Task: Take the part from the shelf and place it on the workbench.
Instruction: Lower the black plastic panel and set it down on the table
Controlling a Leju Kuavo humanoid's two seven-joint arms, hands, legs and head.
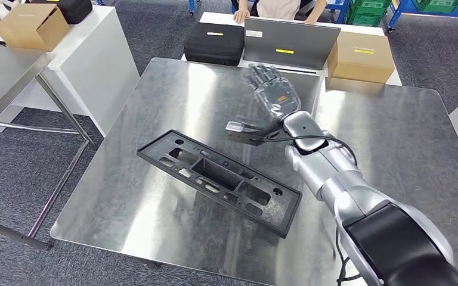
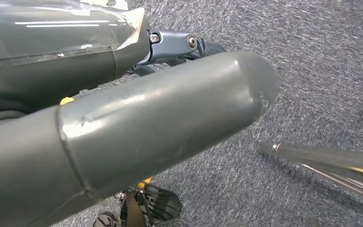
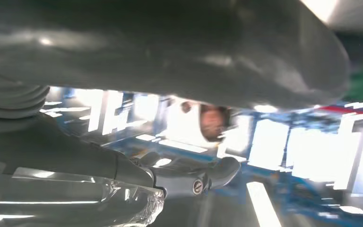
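The long black plastic frame part [image 1: 220, 180] with rectangular cut-outs lies flat and slantwise on the shiny steel workbench [image 1: 143, 107], toward its near left. The right hand [image 1: 269, 95] hovers above the bench just beyond the part, fingers spread, grasping nothing. The left hand [image 2: 123, 137] hangs over grey carpet [image 2: 331, 56]; it is open. Brown cardboard boxes [image 1: 361, 56] stand at the far edge.

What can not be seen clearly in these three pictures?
- Head view: the person behind the grey laptop lid is cut off by the top edge.
- Head view: the underside of the black rectangular plastic part on the steel workbench is hidden.
- Left wrist view: the left hand blocks most of the floor; its fingers are hardly visible.
- Right wrist view: the right hand covers the scene, and the background is blurred.
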